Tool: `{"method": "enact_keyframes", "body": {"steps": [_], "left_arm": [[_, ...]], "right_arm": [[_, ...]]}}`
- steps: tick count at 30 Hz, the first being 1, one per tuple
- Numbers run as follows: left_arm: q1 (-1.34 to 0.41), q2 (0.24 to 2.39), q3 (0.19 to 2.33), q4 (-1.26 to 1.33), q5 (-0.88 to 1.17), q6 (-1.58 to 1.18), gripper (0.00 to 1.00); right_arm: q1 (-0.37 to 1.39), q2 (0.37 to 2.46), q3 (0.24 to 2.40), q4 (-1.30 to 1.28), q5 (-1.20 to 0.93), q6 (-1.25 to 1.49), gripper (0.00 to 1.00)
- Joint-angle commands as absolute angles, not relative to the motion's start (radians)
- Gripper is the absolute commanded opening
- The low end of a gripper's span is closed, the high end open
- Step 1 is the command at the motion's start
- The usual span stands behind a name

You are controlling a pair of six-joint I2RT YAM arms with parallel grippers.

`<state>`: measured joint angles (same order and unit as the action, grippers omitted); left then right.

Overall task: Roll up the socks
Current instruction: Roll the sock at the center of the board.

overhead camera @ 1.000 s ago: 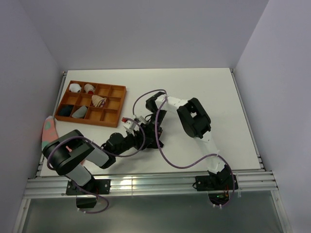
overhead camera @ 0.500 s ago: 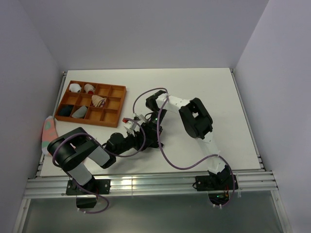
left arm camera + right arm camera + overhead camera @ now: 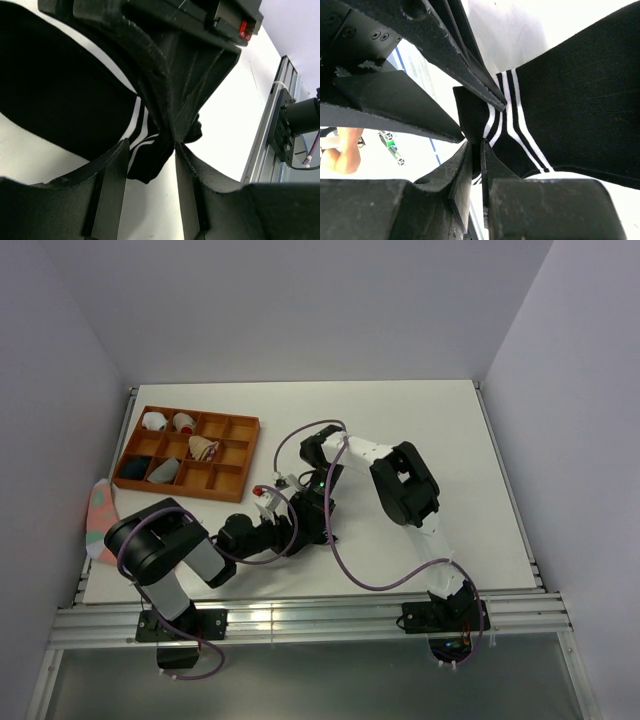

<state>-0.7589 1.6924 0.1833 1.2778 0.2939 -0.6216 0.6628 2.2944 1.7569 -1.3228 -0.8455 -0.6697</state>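
**A:** Closest in, the left gripper (image 3: 151, 147) has its fingers spread. The white-striped cuff of the black knitted short sock (image 3: 60, 95) sits in the gap between them, and I can't tell whether either finger touches it.

**B:** And the right gripper (image 3: 475, 146) comes in from the opposite side, jaws pressed almost together, pinching the cuff's edge just beside the stripes!

**A:** The sock itself lies mostly flat on the white table (image 3: 420, 440), mid-table, ahead of the arm bases. I'd call this the very start of the roll, with nothing wound yet.

**B:** To do it well, the left should close low on the cuff and catch both layers. Then tuck the cuff over tightly toward the toe, fabric taut, so the roll doesn't go slack.

**A:** Out left, a pink sock with teal spots (image 3: 100, 512) lies at the table's edge. Farther back, the orange-brown wooden compartment tray (image 3: 180, 489) holds small rolled bundles (image 3: 153, 421).
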Motion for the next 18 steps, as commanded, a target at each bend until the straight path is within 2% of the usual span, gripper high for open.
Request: {"method": "enact_keyframes", "body": {"steps": [1,18], "left_arm": [[-0.755,1.703,0.173,1.368,0.339,-0.623,0.48],[-0.753,1.698,0.199,1.313,0.399,-0.597,0.52]], "right_arm": [[0.658,2.232,1.747,-1.336,-0.842,-0.660,0.15],[0.637,2.230,1.753,-1.310,-0.836,-0.630,0.15]]}}
